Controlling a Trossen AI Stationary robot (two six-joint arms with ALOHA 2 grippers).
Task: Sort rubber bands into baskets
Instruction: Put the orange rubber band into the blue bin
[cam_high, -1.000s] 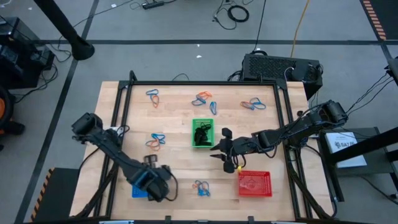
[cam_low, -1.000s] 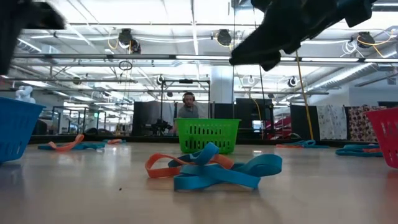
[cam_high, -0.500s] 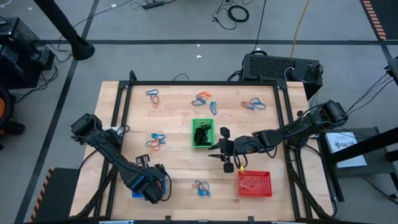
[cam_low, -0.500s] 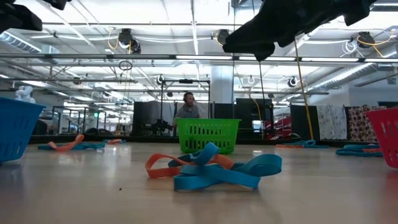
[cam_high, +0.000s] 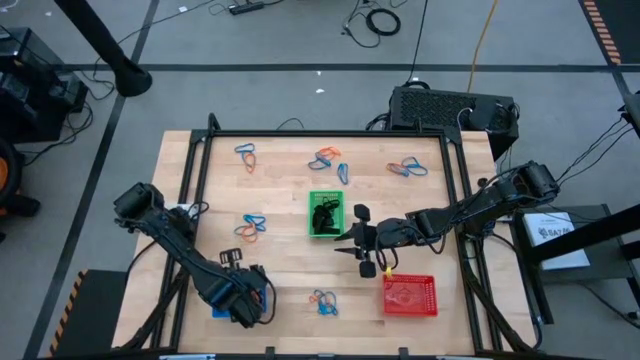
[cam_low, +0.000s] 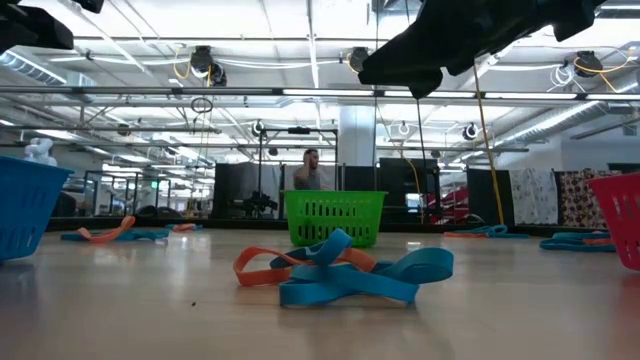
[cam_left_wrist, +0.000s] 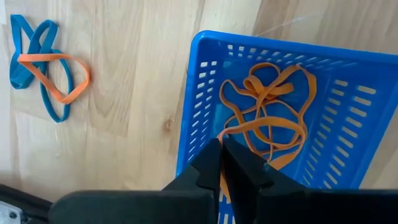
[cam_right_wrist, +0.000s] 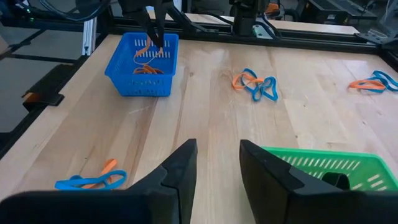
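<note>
Left wrist view shows thin orange rubber bands (cam_left_wrist: 267, 115) tangled inside the blue basket (cam_left_wrist: 199, 112), with the left hand (cam_left_wrist: 221, 149) above them, fingers nearly together. Right hand (cam_right_wrist: 217, 163) hangs with fingers apart beside the green basket (cam_right_wrist: 323, 167) mid-tabletop (cam_high: 285, 270).

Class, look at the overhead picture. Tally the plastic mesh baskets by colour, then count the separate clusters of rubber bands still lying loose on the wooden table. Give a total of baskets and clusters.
Blue plastic mesh basket: 1
Green plastic mesh basket: 1
Red plastic mesh basket: 1
Loose clusters of orange and blue rubber bands on the table: 5
Total: 8
</note>
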